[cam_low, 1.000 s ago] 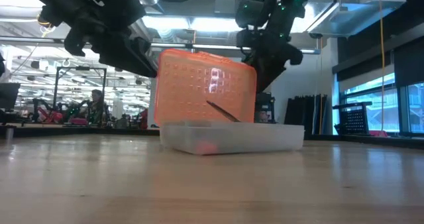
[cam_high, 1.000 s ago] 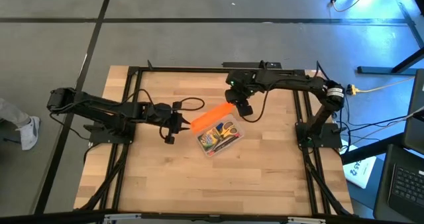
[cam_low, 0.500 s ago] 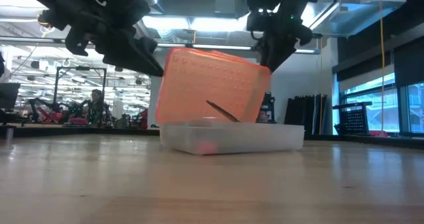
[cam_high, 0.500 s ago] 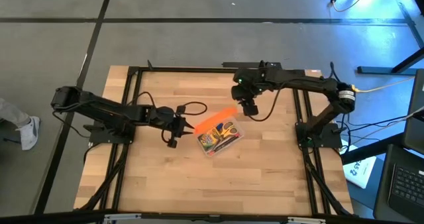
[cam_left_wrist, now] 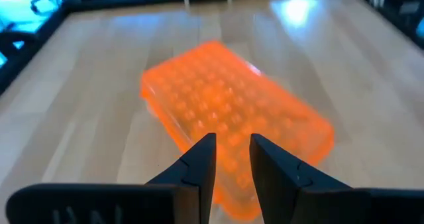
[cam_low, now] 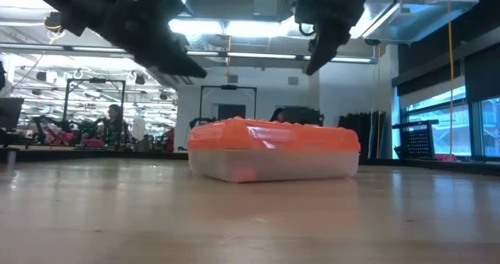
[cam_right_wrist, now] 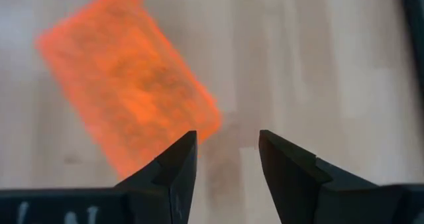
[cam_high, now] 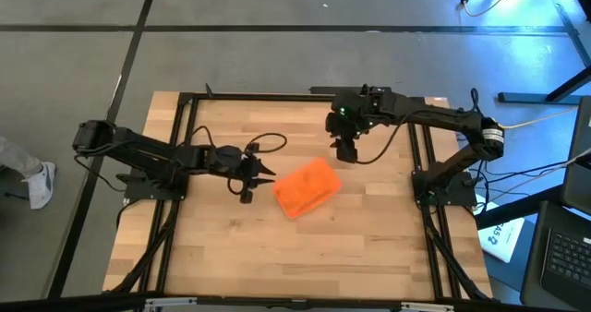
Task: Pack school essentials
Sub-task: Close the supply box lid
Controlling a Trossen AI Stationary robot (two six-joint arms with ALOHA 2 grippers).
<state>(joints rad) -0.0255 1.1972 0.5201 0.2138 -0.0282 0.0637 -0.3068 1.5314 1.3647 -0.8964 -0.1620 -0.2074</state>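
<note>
A clear box with its orange lid point(cam_high: 305, 187) shut lies flat on the wood in the middle of the table, also seen in the low view as the box point(cam_low: 273, 151). The school essentials are hidden under the lid; only a pinkish spot point(cam_low: 244, 173) shows through the clear wall. My left gripper point(cam_high: 263, 175) hovers just left of the box and above it, fingers point(cam_left_wrist: 202, 161) a little apart, with nothing between them. My right gripper point(cam_high: 344, 153) hangs open above the table beyond the box's far right end, pointing down, as the right wrist view shows over the lid point(cam_right_wrist: 126, 78).
Black frame rails point(cam_high: 185, 118) run along the table's left, right and far sides. A black cable loop point(cam_high: 268, 146) on my left arm stands in the air behind my left gripper. Bare wood point(cam_high: 295, 257) stretches from the box to the near edge.
The orange lid stood upright on the box a second ago; it has swung down and now lies shut on it. My right gripper has risen and drawn back from the lid toward the far right, rolling as it went. Neither gripper's finger gap has changed.
</note>
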